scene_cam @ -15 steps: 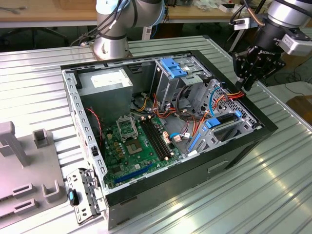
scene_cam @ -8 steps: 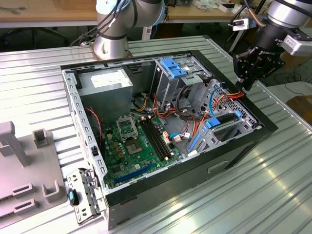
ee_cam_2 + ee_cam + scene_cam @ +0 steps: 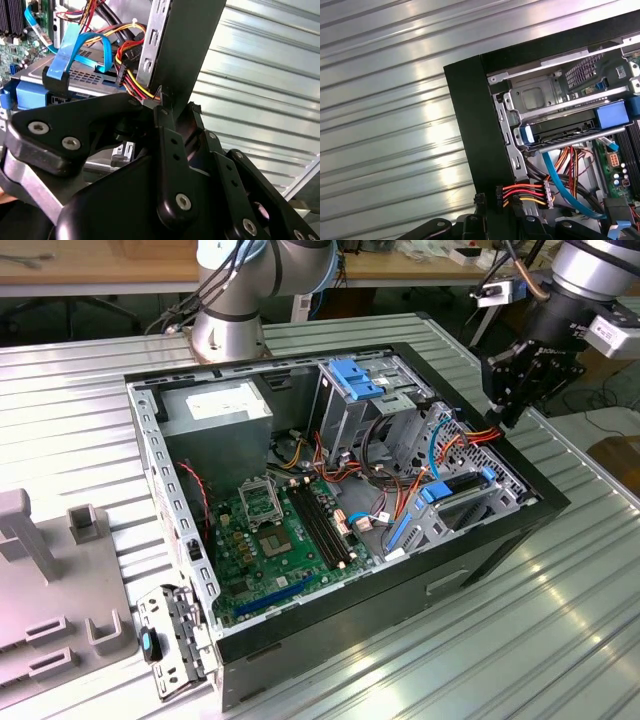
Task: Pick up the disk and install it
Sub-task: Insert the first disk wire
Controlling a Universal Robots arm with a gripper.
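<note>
The disk (image 3: 452,502) lies flat in the lower drive cage at the front right corner of the open computer case (image 3: 400,590), with bright blue rails at its ends. In the first wrist view the disk (image 3: 565,134) shows as a dark slab between two blue rail ends inside the bay. My gripper (image 3: 507,410) hangs just outside the case's right wall, above and behind the disk and apart from it. Its black fingers (image 3: 167,135) stand a small gap apart above the case's edge, holding nothing.
A grey power supply box (image 3: 215,405) sits at the case's back left, above the green motherboard (image 3: 280,530). A blue bracket (image 3: 355,375) tops the upright drive cage. Red and yellow cables (image 3: 525,192) run close under the gripper. A grey fixture (image 3: 40,580) stands on the ribbed table's left.
</note>
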